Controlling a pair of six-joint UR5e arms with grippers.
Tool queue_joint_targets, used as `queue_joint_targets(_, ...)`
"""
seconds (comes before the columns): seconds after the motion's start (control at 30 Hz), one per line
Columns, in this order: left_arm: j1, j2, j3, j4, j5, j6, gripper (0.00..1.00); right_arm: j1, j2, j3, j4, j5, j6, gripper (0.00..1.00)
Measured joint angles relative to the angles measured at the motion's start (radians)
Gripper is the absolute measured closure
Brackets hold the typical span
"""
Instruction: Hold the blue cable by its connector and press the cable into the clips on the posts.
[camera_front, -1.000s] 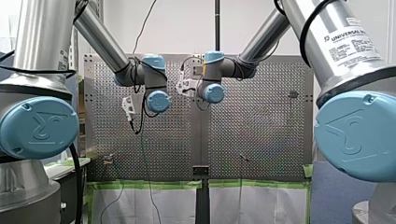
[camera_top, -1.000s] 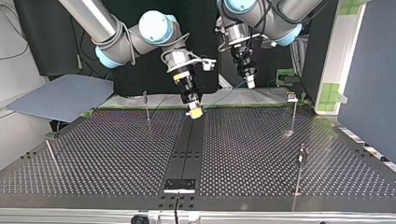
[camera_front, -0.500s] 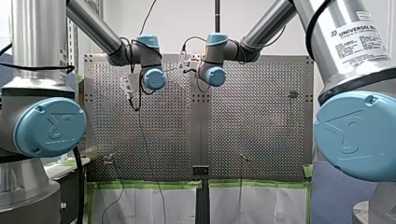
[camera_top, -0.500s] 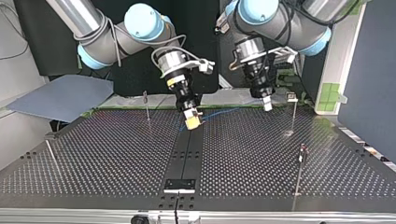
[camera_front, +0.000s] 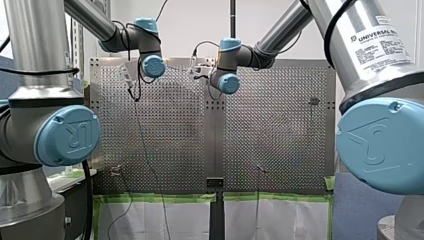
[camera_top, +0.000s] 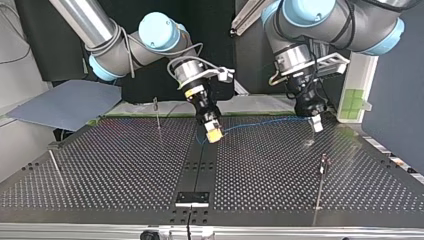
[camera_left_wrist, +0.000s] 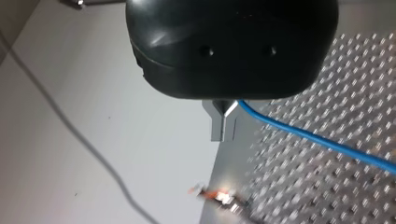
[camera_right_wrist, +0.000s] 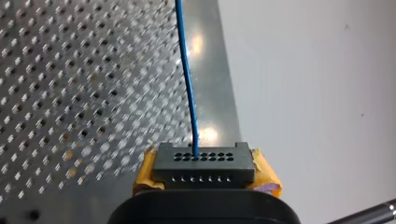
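One legible label (camera_front: 378, 39) on my right arm: "UNIVERSAL". Right jaws' yellow pads (camera_right_wrist: 264, 170) clamped on a rectangular black connector (camera_right_wrist: 204, 164) with a row of round holes. Thin blue cable (camera_right_wrist: 187, 74) slack from it to left jaws, metal fingers (camera_left_wrist: 223, 125) pinched together on it, over the far edge of the broad, bare perforated table (camera_top: 125, 170).

Looked like a robotics lab: Universal Robots arms (camera_front: 370, 50), a perforated metal table (camera_top: 125, 165) set with thin posts (camera_top: 319, 190), green tape (camera_front: 160, 198) along its edge, a grey partition (camera_top: 392, 90) alongside.
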Motion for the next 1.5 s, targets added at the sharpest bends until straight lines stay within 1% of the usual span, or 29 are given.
queue_joint_targets(0.2,0.047,0.019,0.003,-0.047,-0.005,-0.002,1.0,0.012,0.012,-0.051,0.017,-0.021,0.005,1.0)
queue_joint_targets(0.47,0.117,0.011,0.05,-0.122,0.033,-0.007,1.0,0.022,0.026,-0.119,0.036,-0.028,0.007,1.0)
queue_joint_targets(0.63,0.14,-0.008,0.076,-0.162,0.057,-0.017,1.0,0.023,0.028,-0.141,0.039,-0.032,0.01,1.0)
queue_joint_targets(0.83,0.159,-0.05,0.122,-0.211,0.1,-0.022,1.0,0.024,0.032,-0.157,0.041,-0.034,0.012,1.0)
queue_joint_targets(0.97,0.174,-0.07,0.153,-0.245,0.13,-0.031,1.0,0.024,0.048,-0.174,0.048,-0.034,0.012,1.0)
queue_joint_targets(1.07,0.186,-0.088,0.171,-0.266,0.143,-0.035,1.0,0.026,0.064,-0.189,0.052,-0.033,0.012,1.0)
queue_joint_targets(1.17,0.201,-0.107,0.182,-0.274,0.151,-0.037,1.0,0.027,0.074,-0.2,0.053,-0.034,0.012,1.0)
queue_joint_targets(1.33,0.226,-0.118,0.188,-0.269,0.162,-0.041,1.0,0.03,0.086,-0.216,0.055,-0.037,0.012,1.0)
queue_joint_targets(1.5,0.268,-0.118,0.192,-0.264,0.2,-0.041,1.0,0.034,0.103,-0.235,0.057,-0.04,0.012,1.0)
